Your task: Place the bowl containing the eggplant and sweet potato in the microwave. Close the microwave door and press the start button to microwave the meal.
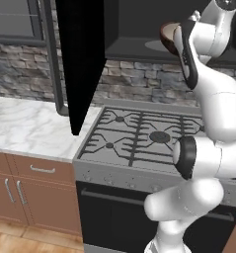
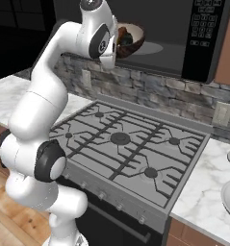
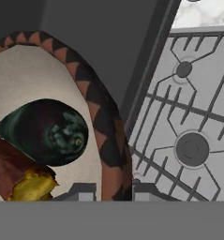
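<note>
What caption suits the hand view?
Claw grips the bowl rim; eggplant and sweet potato inside, stove below.

A home kitchen: a gas stove (image 1: pixel 144 136) under a microwave (image 2: pixel 184 33), marble counters (image 1: pixel 25 126), wooden cabinets (image 1: pixel 25 190), stone backsplash (image 1: pixel 20 69).

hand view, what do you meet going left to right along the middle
sweet potato → eggplant → bowl rim → stove
</note>
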